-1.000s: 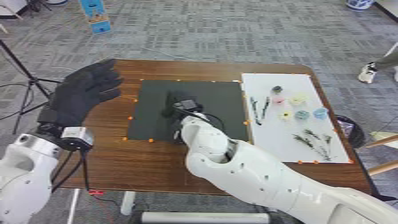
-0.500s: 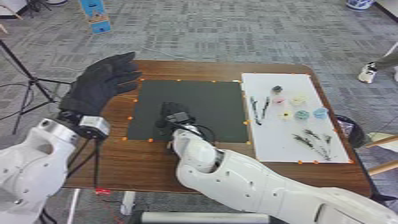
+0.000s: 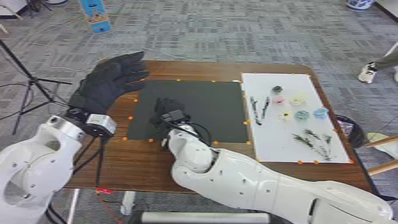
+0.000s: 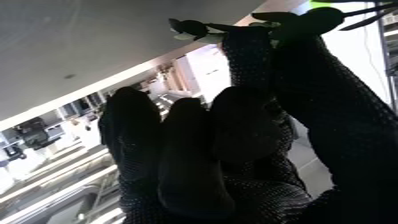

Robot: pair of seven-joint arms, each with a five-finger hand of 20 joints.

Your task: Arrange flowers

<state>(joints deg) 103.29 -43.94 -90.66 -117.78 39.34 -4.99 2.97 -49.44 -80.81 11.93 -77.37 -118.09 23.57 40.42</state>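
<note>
Black fabric covers the robot's left hand (image 3: 114,86), raised at the left side of the brown wooden table (image 3: 222,67); its fingers are extended and relaxed, with nothing in their hold. To its right is a dark sheet (image 3: 204,95) with small orange markers (image 3: 149,140) along its edges.

Over the left part of that sheet is the right hand (image 3: 171,109), also gloved in black. The right wrist view shows its thumb and a finger closed together on a leafy sprig (image 4: 311,21), whose rounded leaves extend past the fingertips; how far the other fingers bend cannot be told.

Farther right is a white sheet (image 3: 266,80). From its left side, slender dark twigs (image 3: 265,106) come first, lying lengthwise. Next are a dark bloom (image 3: 277,89) and, just nearer the robot, a pink bloom (image 3: 278,99). A yellow bloom (image 3: 286,115) follows, then a cream bloom (image 3: 298,101) and a teal bloom (image 3: 302,115). Feathery green stems (image 3: 305,141) spread on the sheet's near part, and a blue bloom (image 3: 321,113) sits by its right edge.
</note>
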